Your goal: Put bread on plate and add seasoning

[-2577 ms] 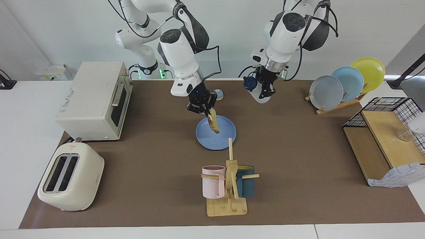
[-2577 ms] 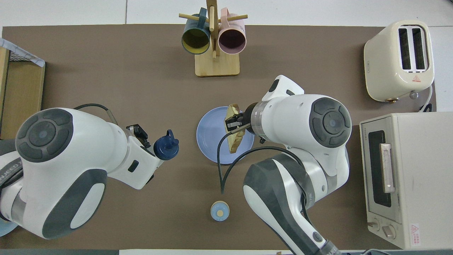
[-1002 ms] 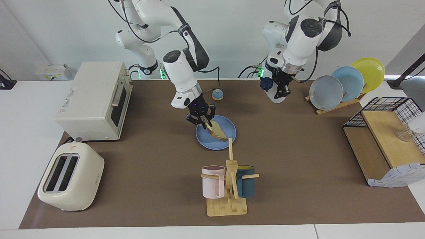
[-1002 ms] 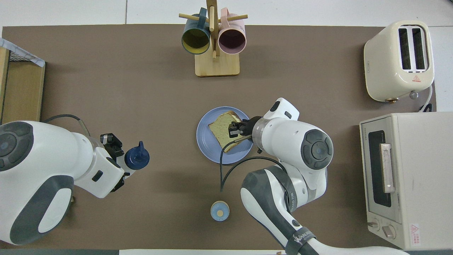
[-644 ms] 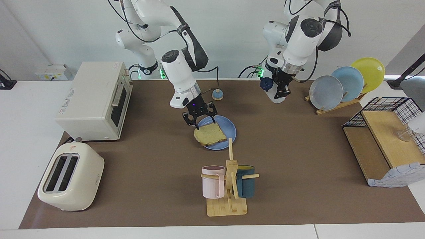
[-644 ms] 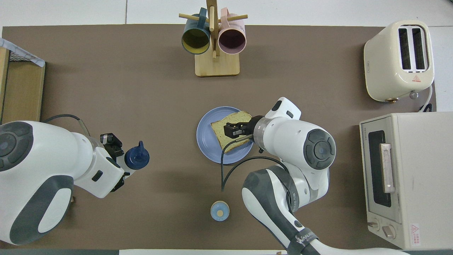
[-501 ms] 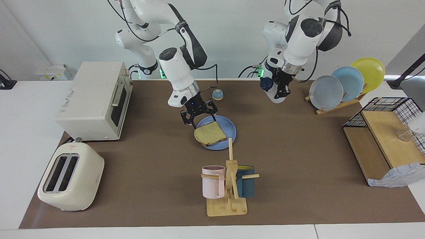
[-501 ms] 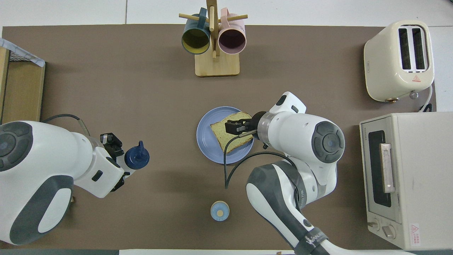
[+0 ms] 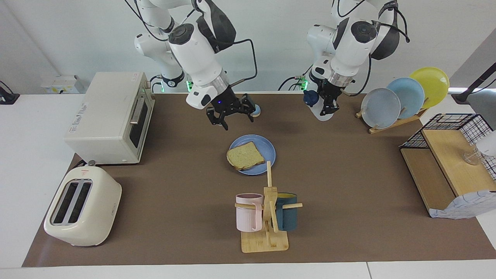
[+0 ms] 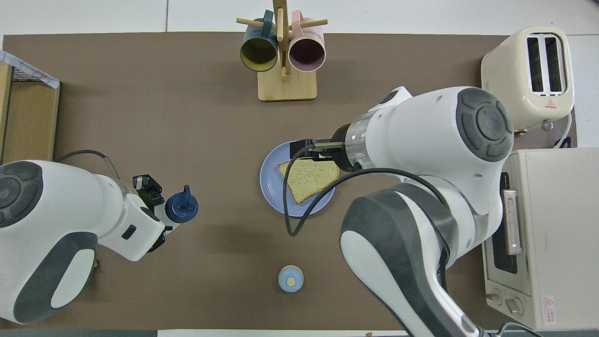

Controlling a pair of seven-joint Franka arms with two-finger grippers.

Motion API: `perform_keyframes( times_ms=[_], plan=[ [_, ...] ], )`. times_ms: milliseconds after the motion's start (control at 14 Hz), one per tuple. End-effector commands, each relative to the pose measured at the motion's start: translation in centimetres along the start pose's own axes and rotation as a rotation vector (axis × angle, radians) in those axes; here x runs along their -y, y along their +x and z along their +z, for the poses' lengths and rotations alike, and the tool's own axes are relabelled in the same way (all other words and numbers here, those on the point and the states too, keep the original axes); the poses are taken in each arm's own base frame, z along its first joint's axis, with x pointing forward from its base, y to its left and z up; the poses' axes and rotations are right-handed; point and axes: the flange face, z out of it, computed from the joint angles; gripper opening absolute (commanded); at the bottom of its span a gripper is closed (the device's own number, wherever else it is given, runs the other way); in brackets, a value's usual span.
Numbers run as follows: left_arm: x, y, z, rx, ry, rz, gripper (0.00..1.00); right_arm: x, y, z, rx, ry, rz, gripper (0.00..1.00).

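- Square slice of tan speckled toast [image 9: 245, 155] lies flat on the round medium-blue plate [image 9: 268, 149] mid-table; one corner overhangs the rim toward the right arm's end.
- Bare brown mat rings the plate; wooden mug rack [image 9: 267, 217] stands farther from the robots, small blue-domed bell [image 10: 290, 278] nearer.
- Right gripper [image 9: 232, 116] raised, empty, fingers spread wide, over the plate.
- Left gripper [image 9: 328, 105] clamped on the small translucent white bottle with navy looped cap [image 9: 314, 104], held tilted above the mat near the plate rack [image 9: 391, 122].
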Motion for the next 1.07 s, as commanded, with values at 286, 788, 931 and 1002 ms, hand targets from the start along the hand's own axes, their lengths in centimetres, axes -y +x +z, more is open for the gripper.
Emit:
perform_keyframes(
  times_ms=[286, 788, 931, 1002],
  plan=[
    [-2.2, 3.5, -0.2, 0.007, 0.06, -0.022, 0.0, 9.5, -6.3, -0.8, 0.076, 0.123, 0.233, 0.77],
    [-3.3, 5.8, -0.2, -0.001, 0.082, -0.036, 0.0, 13.0, -9.6, -1.1, 0.099, 0.134, 0.219, 0.5],
    [-3.3, 5.8, -0.2, -0.001, 0.082, -0.035, 0.0, 12.6, -9.2, -1.1, 0.091, 0.129, 0.21, 0.45],
    [-3.2, 5.7, -0.2, -0.002, 0.081, -0.036, 0.0, 12.4, -8.9, -1.3, 0.082, 0.132, 0.211, 0.45]
  ],
)
